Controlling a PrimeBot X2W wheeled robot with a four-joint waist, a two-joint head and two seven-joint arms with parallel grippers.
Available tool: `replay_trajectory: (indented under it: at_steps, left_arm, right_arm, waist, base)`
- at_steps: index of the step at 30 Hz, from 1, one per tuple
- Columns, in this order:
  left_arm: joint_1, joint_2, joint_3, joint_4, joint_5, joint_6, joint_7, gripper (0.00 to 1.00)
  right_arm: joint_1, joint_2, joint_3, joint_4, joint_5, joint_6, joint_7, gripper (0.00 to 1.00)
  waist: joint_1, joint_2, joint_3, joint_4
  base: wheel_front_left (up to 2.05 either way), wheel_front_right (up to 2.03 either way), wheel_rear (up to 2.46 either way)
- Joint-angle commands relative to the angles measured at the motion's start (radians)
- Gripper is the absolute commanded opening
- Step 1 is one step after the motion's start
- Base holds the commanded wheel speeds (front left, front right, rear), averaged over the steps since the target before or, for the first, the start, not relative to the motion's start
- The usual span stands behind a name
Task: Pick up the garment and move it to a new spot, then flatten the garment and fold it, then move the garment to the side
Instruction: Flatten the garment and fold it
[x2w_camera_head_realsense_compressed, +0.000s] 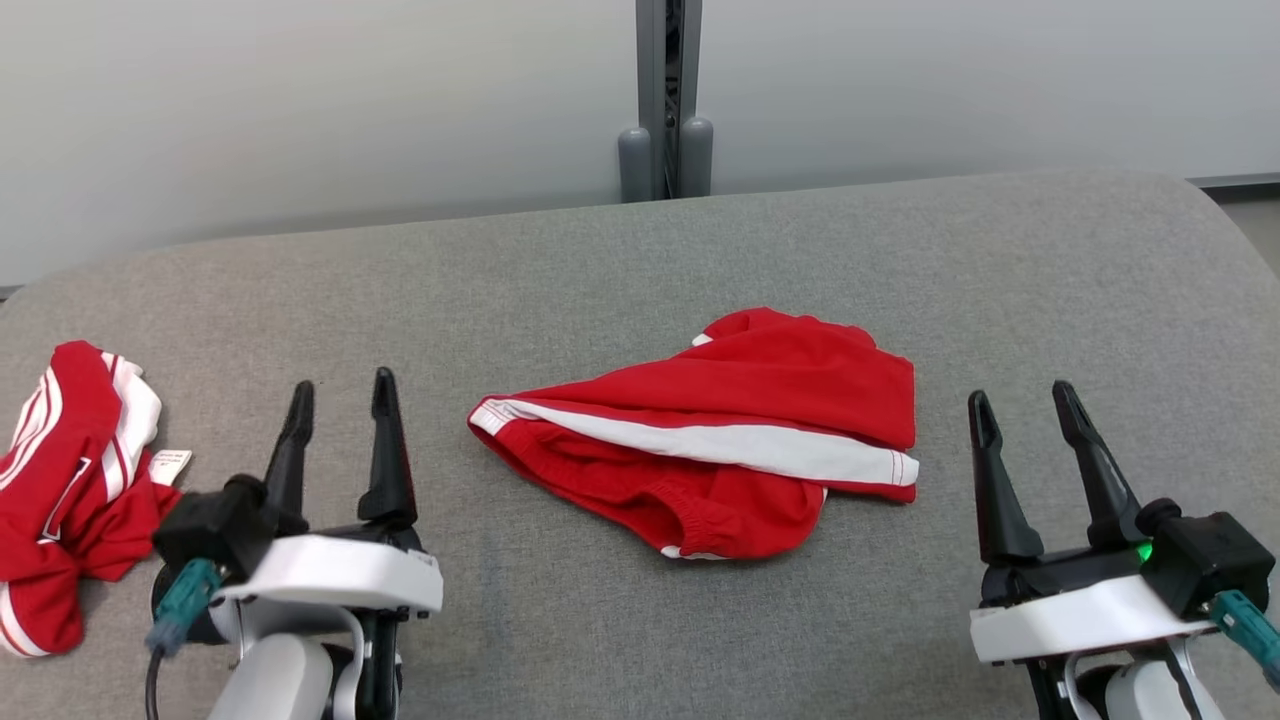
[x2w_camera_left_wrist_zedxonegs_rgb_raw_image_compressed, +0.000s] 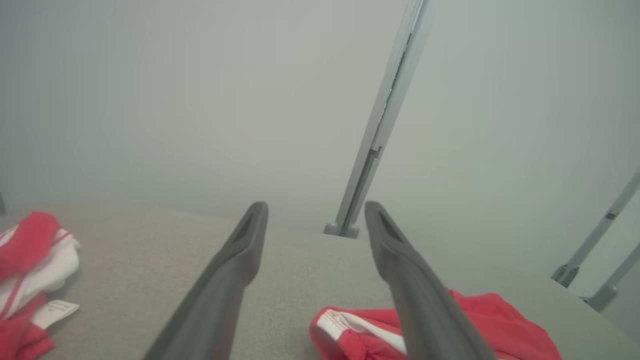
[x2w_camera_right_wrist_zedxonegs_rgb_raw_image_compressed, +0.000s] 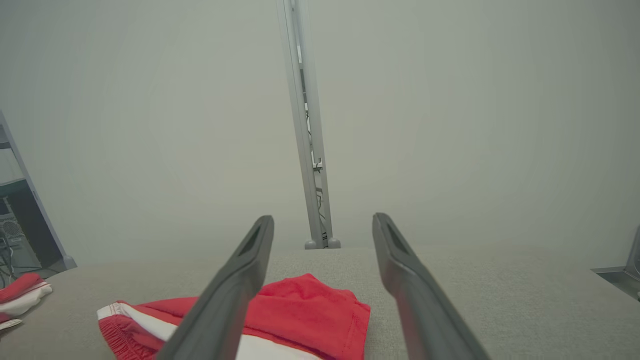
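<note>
While the red garment (x2w_camera_head_realsense_compressed: 720, 440) lies crumpled mid-way across the grey pad (x2w_camera_head_realsense_compressed: 600, 260), the head view shows the left gripper (x2w_camera_head_realsense_compressed: 343, 380) and right gripper (x2w_camera_head_realsense_compressed: 1020, 392) flanking it, both spread and empty. Left wrist view: parted fingers, garment (x2w_camera_left_wrist_zedxonegs_rgb_raw_image_compressed: 500, 320) low right. Right wrist view: parted fingers, garment (x2w_camera_right_wrist_zedxonegs_rgb_raw_image_compressed: 310, 305) just ahead.

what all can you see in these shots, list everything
red shorts: one, red with a white side stripe, crumpled at the middle of the table
second garment: one, red and white, bunched at the table's left edge
label: one, white, at the second garment's right edge
table: one, grey fabric top, under everything
post: one, grey, upright behind the table's far edge
left gripper: one, dark fingers, open, empty, left of the shorts
right gripper: one, dark fingers, open, empty, right of the shorts
</note>
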Motion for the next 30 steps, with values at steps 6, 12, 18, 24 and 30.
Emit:
replay_trajectory:
  at_steps: [6,12,18,24,30]
  left_arm:
    - [0.145,-0.074,0.119,-0.105,0.182,-0.035,-0.004,1.0]
    - [0.243,-0.095,0.157,-0.098,0.263,-0.069,-0.004,1.0]
    - [0.265,-0.097,0.149,-0.074,0.248,-0.072,-0.004,1.0]
    - [0.251,-0.098,0.136,-0.061,0.266,-0.033,-0.004,1.0]
    - [0.248,-0.098,0.124,-0.055,0.285,-0.046,-0.004,1.0]
  right_arm:
    - [0.057,-0.006,-0.011,0.008,0.011,0.003,-0.006,1.0]
    - [0.13,-0.006,-0.018,0.039,0.019,0.003,-0.006,1.0]
    - [0.145,-0.006,-0.02,0.071,0.03,0.003,-0.006,1.0]
    - [0.128,-0.006,-0.016,0.074,0.022,0.003,-0.006,1.0]
    - [0.132,-0.006,-0.011,0.066,0.009,0.003,-0.006,1.0]
  waist:
    - [0.0,0.0,-0.035,-0.005]
    - [0.0,0.0,-0.064,-0.006]
    - [0.0,0.0,-0.077,-0.005]
    - [0.0,0.0,-0.08,0.0]
    - [0.0,0.0,-0.078,0.008]
  base:
    - [0.0,0.0,0.0]
    - [0.0,0.0,0.0]
    - [0.0,0.0,0.0]
    - [0.0,0.0,0.0]
    - [0.0,0.0,0.0]
